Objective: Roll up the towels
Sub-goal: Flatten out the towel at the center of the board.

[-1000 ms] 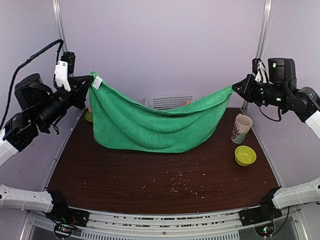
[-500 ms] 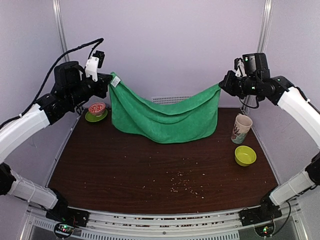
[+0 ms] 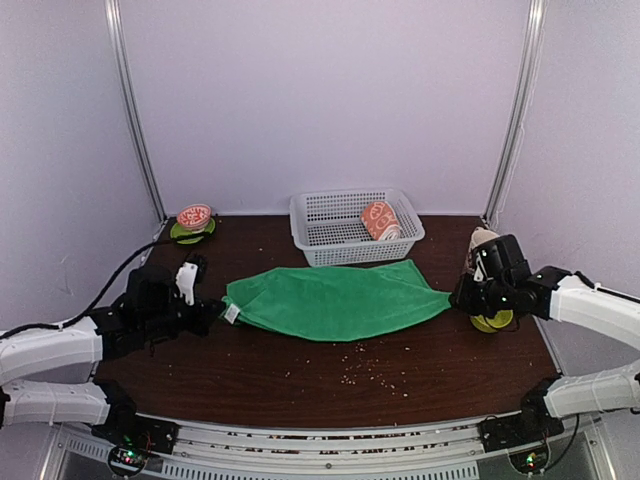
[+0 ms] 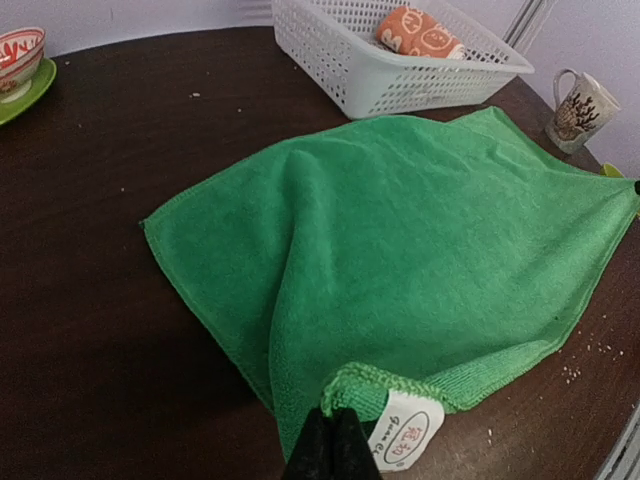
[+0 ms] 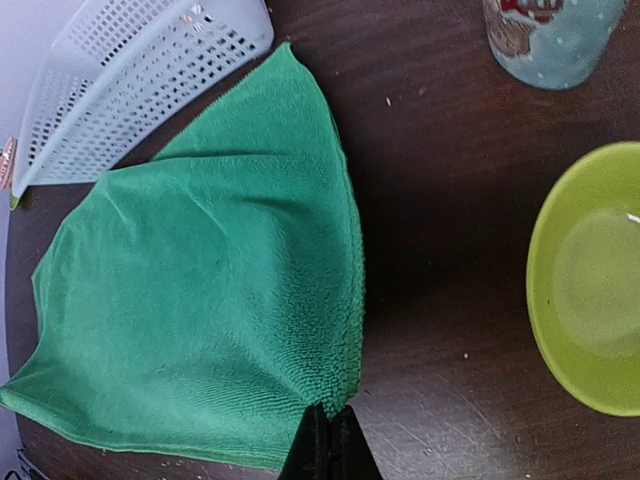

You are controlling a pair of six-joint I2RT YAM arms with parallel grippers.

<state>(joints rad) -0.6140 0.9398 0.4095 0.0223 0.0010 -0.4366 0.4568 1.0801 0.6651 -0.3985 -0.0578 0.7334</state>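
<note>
Behind green towel (image 3: 335, 300): basket (image 3: 350, 253) holds bunny towel (image 3: 380, 220) | left gripper (image 4: 335, 445), right gripper (image 5: 327, 432) each clamped tight on a green towel corner

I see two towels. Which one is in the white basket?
The small peach-orange bunny towel, bundled in the basket. The larger green towel lies spread on the table instead, its ends pinched by the left gripper and right gripper.
</note>
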